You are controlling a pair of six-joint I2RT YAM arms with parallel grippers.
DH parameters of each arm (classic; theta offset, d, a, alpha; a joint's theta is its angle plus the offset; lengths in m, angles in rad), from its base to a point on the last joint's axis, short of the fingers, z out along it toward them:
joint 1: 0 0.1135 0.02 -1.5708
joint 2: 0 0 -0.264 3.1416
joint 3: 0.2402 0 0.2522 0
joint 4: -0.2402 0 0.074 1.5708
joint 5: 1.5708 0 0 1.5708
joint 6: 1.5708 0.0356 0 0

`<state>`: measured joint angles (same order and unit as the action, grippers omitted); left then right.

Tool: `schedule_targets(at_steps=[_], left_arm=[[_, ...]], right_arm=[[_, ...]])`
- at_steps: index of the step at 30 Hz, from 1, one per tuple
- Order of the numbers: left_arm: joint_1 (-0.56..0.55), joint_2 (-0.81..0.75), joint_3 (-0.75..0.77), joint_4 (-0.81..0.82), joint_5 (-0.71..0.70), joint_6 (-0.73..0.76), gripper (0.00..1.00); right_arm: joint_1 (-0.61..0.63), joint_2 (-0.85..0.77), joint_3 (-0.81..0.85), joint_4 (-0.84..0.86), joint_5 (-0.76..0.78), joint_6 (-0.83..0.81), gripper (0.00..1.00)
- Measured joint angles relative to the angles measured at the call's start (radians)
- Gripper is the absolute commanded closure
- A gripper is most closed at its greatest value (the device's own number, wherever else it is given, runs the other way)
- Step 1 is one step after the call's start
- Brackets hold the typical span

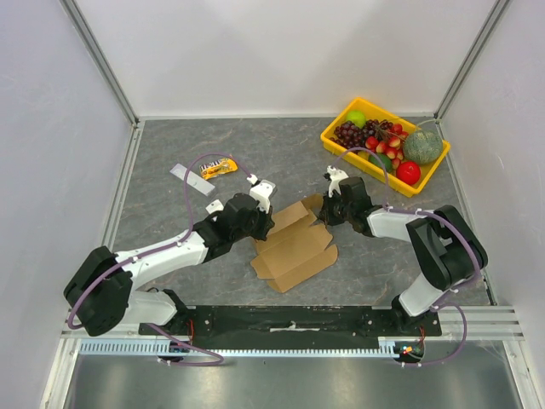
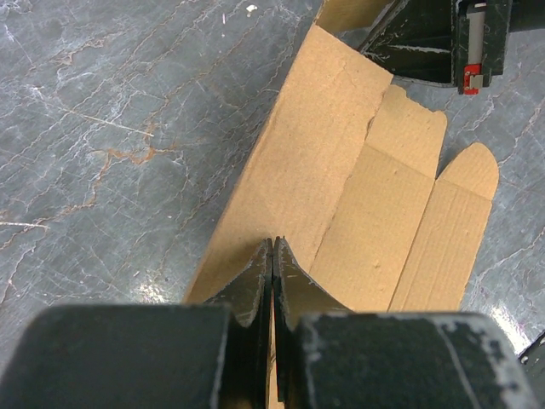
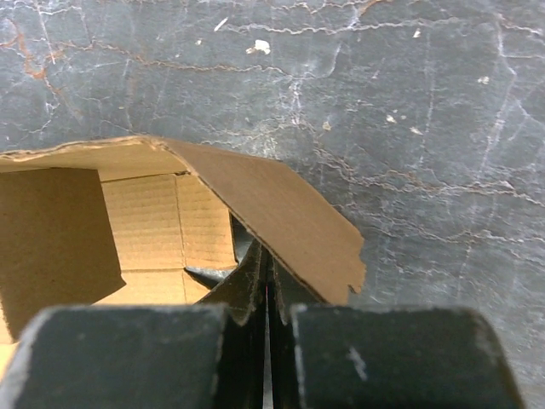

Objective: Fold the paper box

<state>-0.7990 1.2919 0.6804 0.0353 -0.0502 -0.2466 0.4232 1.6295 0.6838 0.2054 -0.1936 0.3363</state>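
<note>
The paper box [image 1: 294,247] lies open in the middle of the table, a brown corrugated sheet with its flaps partly raised. My left gripper [image 1: 269,227] is at its left side. Its jaws [image 2: 272,242] are shut with nothing between them, tips held above the long side panel of the paper box [image 2: 375,196]. My right gripper [image 1: 320,216] is at the box's far right corner, shut too. Its tips [image 3: 266,249] are tucked under a raised flap [image 3: 281,213] that leans over them. The right gripper [image 2: 426,38] also shows beyond the box in the left wrist view.
A yellow tray [image 1: 336,122] of fruit stands at the back right. An orange snack packet [image 1: 219,168] and a pale strip [image 1: 192,179] lie at the back left. White enclosure walls close in three sides, and the black base rail [image 1: 289,319] runs along the near edge.
</note>
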Motion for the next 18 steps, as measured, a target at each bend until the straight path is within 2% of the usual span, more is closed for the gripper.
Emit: schedule_targets(at_steps=[18], left_arm=[[-0.002,0.004,0.000,0.007,0.000,-0.001,0.98]], right_arm=[[0.000,0.008,0.001,0.094,-0.183,0.034,1.00]])
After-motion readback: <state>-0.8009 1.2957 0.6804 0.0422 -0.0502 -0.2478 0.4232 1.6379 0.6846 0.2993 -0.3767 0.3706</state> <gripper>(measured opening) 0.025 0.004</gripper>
